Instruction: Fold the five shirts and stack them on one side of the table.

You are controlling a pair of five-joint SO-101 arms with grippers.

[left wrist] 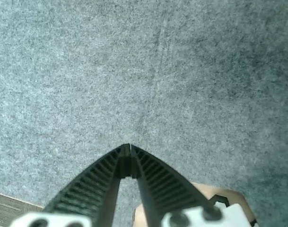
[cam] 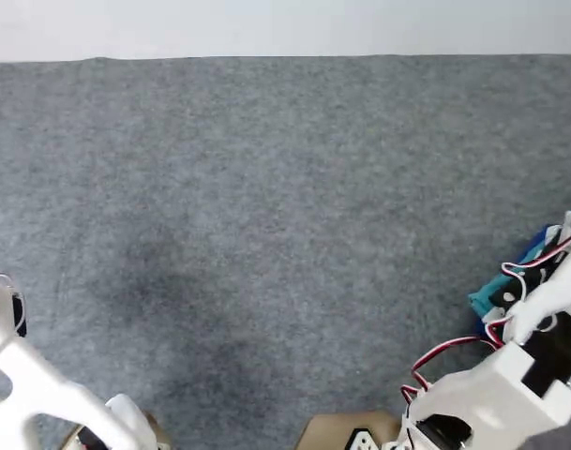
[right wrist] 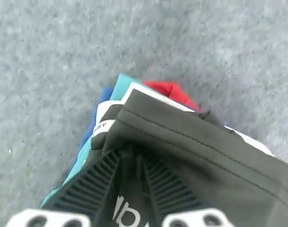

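- Right wrist view: the right gripper (right wrist: 130, 160) has its jaws closed on a bunched fold of the black shirt (right wrist: 196, 142). That shirt lies on top of the stack (right wrist: 106, 118) of teal, blue, white and red shirts.
- High view: the stack sits at the right edge of the grey mat (cam: 266, 187), probably the side chosen for stacking.
- The left gripper (left wrist: 129, 153) hangs over bare mat, jaws pressed together and empty, seemingly parked out of the way.

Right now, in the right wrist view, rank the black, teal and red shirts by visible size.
1. black shirt, by far.
2. teal shirt and red shirt: both slivers, too close to rank.
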